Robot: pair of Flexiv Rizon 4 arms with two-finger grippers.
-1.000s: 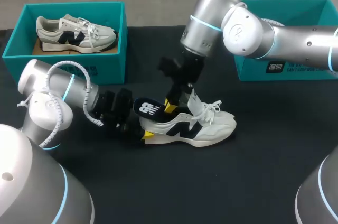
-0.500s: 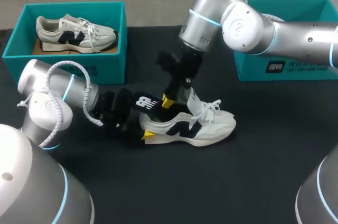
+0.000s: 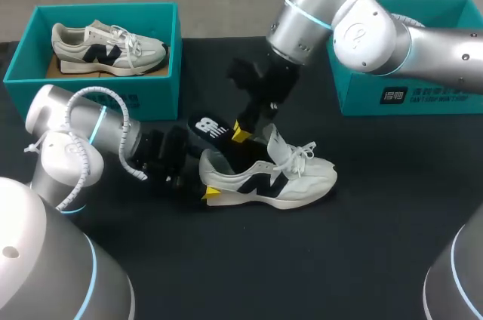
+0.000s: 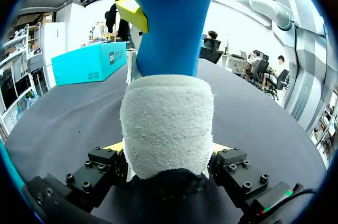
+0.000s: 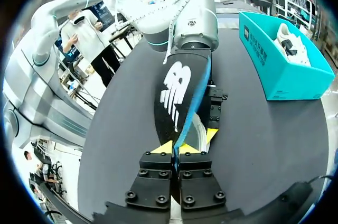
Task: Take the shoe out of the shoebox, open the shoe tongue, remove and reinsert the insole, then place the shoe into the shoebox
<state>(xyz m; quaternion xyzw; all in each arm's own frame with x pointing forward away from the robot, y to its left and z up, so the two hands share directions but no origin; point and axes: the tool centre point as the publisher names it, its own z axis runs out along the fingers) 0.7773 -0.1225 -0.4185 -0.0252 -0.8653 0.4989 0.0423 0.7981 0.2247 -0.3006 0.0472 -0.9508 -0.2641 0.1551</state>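
**Insole drawn partly out of the shoe; reinsertion and boxing are left to do.**

The shoe (image 3: 268,176) is seen out of its box, standing on the table (image 3: 339,260) between the left shoebox (image 3: 162,71) and the right shoebox (image 3: 407,97). Its heel is clamped from both sides by the left gripper (image 4: 168,150). The tongue is raised and the opening is bared. The insole (image 3: 209,127) is pinched by its side edge, partway along, in the narrowly closed right gripper (image 5: 179,147) and is held tilted above the heel opening; its front part is still in the shoe. Removal is not yet complete. Reinsertion and the return to a shoebox are not yet done. A second shoe (image 3: 106,48) is seen in the left shoebox.
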